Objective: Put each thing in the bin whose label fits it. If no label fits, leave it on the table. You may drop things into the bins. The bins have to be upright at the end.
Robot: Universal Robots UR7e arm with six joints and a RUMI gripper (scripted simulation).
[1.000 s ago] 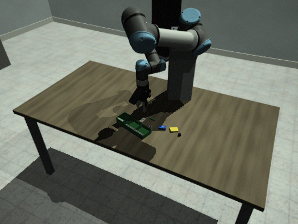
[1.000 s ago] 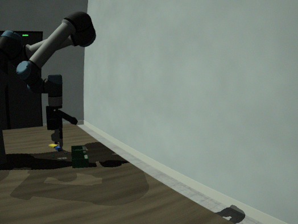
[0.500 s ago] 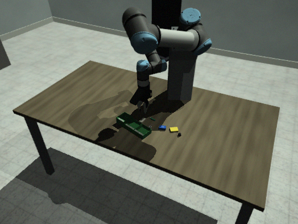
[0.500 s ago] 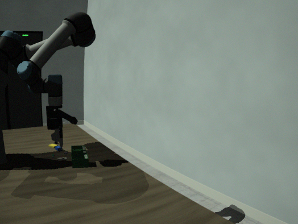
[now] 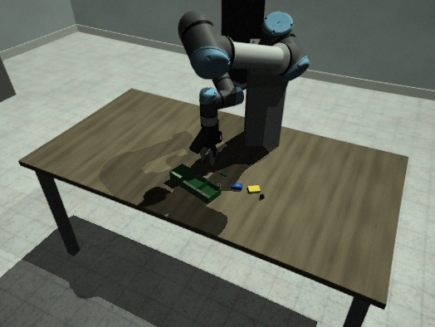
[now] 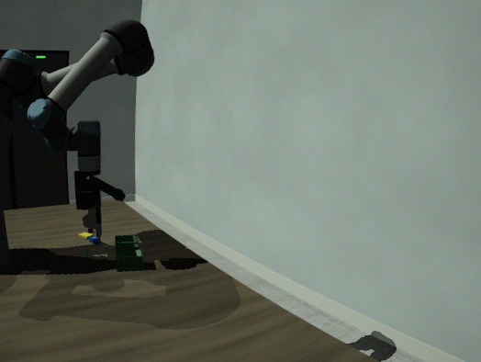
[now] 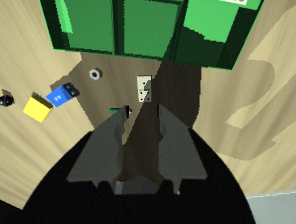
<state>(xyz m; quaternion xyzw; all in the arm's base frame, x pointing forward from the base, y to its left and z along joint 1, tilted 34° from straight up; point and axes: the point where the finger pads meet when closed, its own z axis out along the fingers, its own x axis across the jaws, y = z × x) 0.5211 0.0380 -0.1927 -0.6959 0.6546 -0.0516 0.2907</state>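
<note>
The wooden surface fills the middle of the top view, with the arm rising from its far edge at upper centre and bending down toward the frame's middle. Just below centre-left sits the green bin tray, upright, divided into compartments, with pale labels too small to read. In the wrist view it spans the top edge.

The tool hangs above the surface just above the tray in the top view; in the wrist view its two dark fingers stand a little apart with nothing between them.

Right of the tray in the top view lie a yellow block and a blue block, near each other but apart. In the wrist view, a pale domino-like tile lies just beyond the fingertips, below the tray. A small green stick lies touching or just under the left fingertip; I cannot tell which. A grey hex nut sits upper left, and a tiny black piece at the left edge.
</note>
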